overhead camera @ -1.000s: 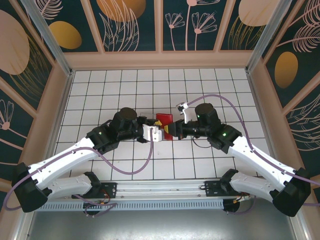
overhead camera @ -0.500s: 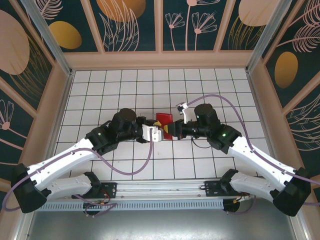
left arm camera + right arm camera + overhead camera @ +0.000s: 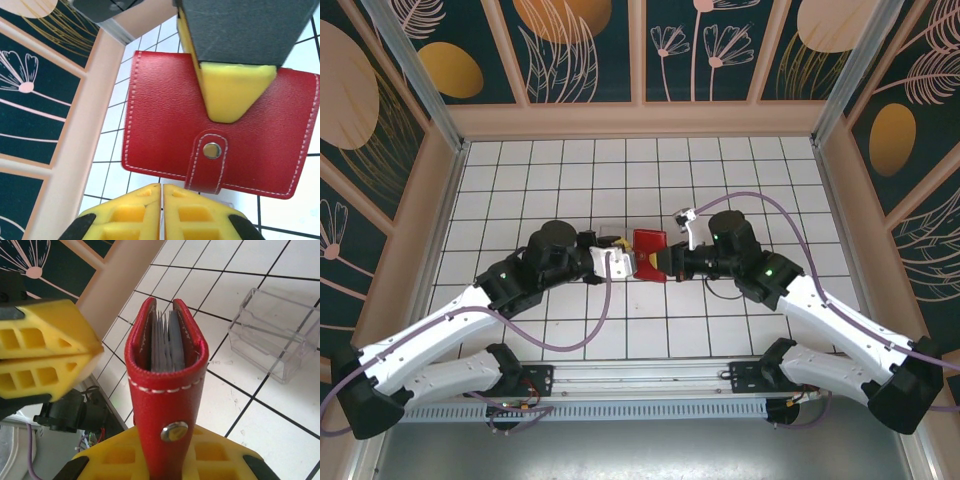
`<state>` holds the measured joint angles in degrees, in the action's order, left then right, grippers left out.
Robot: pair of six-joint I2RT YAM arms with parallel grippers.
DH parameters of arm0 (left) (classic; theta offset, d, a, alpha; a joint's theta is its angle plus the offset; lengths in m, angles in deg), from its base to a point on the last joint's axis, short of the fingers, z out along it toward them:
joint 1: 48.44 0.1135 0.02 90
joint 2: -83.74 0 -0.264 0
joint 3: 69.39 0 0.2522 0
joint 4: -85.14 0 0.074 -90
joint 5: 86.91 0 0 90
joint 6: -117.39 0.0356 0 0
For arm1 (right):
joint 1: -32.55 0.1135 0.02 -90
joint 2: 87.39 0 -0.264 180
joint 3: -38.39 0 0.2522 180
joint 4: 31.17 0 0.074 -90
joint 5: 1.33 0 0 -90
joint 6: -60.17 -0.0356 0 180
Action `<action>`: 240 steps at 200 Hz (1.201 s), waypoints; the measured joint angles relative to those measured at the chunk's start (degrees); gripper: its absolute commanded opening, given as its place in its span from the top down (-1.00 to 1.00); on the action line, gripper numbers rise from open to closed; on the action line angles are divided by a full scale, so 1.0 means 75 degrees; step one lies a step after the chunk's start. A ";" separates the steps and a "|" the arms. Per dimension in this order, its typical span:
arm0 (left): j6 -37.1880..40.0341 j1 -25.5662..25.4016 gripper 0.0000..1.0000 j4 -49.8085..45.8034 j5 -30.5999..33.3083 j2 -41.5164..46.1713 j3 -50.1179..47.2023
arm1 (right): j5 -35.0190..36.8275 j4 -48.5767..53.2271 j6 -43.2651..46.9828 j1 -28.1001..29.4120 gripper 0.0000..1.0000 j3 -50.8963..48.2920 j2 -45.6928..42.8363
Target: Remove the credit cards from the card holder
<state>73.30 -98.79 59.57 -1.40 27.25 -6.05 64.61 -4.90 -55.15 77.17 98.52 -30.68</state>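
The red card holder [image 3: 167, 390] is held on edge above the table, with my right gripper [image 3: 167, 436] shut on its snapped end. Its far end gapes a little, and the grey edges of the credit cards [image 3: 162, 346] show inside. In the left wrist view the card holder [image 3: 165, 125] shows its flat side, its tab [image 3: 209, 160] snapped shut and one right finger [image 3: 232, 95] lying across it. My left gripper [image 3: 161, 187] is shut and empty, just short of the holder's lower edge. From above, the left gripper [image 3: 625, 263] and right gripper [image 3: 663, 262] face each other with the card holder [image 3: 648, 241] between them.
A clear plastic box [image 3: 275, 335] rests on the white tiled table [image 3: 235, 270] beyond the holder. The beige side wall [image 3: 75, 150] runs along the table's left edge.
My left gripper has closed its jaws and drawn back a little to the left, away from the holder. The right gripper and the holder have stayed in place.
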 measured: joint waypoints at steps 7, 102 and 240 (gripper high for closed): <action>-0.0070 0.0000 0.54 0.0000 0.0020 -0.0003 0.0000 | 0.0000 0.0020 -0.0020 0.0000 1.00 -0.0012 0.0000; -0.0055 0.0000 0.08 -0.0096 -0.0627 -0.0487 0.0064 | -0.0119 0.0015 -0.0160 0.0000 1.00 -0.0026 0.0015; -0.0012 -0.0061 0.19 -0.0417 -0.0915 -0.1096 0.0495 | -0.0195 -0.0032 -0.0306 0.0000 1.00 -0.0026 0.0146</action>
<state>73.21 -99.25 56.44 -8.26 19.03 -2.33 63.15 -5.14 -57.45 77.17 98.32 -29.59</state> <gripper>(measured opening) 0.400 0.144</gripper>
